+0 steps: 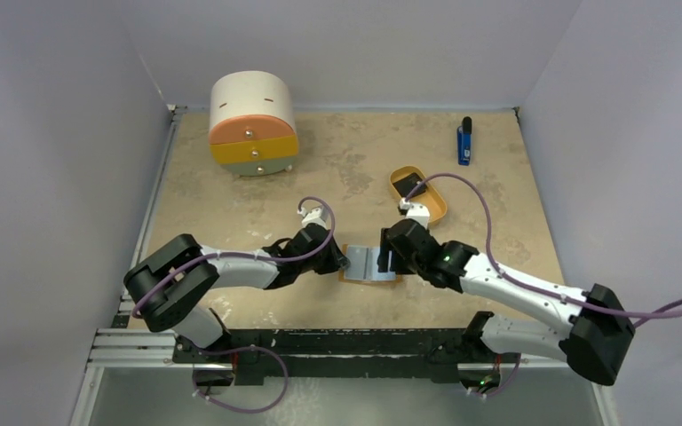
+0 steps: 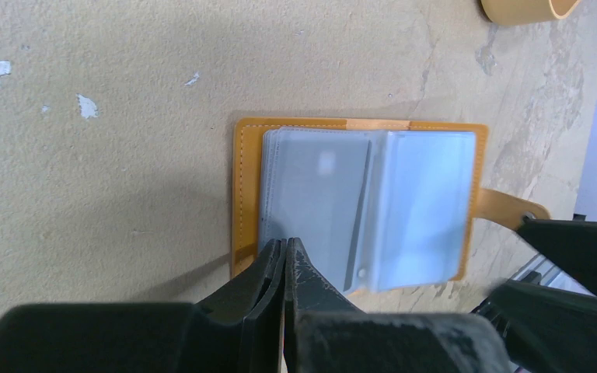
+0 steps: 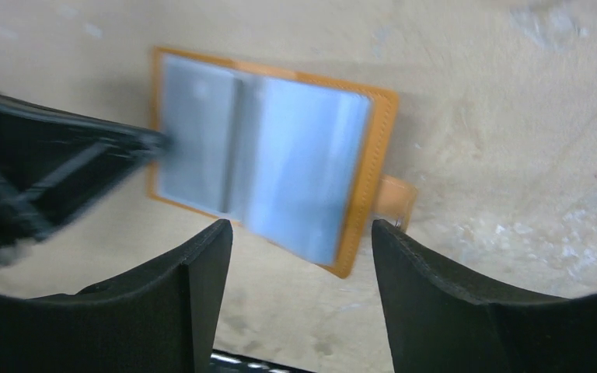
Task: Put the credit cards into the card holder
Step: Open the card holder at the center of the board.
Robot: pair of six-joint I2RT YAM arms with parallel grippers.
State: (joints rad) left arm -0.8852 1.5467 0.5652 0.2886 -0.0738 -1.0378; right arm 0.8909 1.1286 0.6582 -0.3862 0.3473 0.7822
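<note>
Top external: both arms reach inward, and their tips meet at the card holder, which lies open and flat on the table.
Left gripper: the fingers are pressed together, tips down on the holder's left page at the edge nearest this tool (I cannot tell whether a sleeve is nipped between them).
Right gripper: the fingers are spread wide and hold nothing. The holder lies just beyond its tips, with the right page and the snap tab closest.
Holder contents: grey-blue clear sleeves are fanned into two pages. Just ahead of the left tips, behind the left page, is a sleeved card, seen as a darker rectangle with a small pale mark.
Oval tray: it sits just behind the right gripper's wrist, with one black credit card lying in its far end.
Drawer cabinet: it stands well apart from the left gripper, toward the far side of the table, with three stacked drawers (salmon, yellow, grey-green).
Blue-and-black stick: it lies alone, far beyond the right gripper.
Counts: one holder, one tray, one cabinet, one stick and two cards (one in the tray, one in the holder).
</note>
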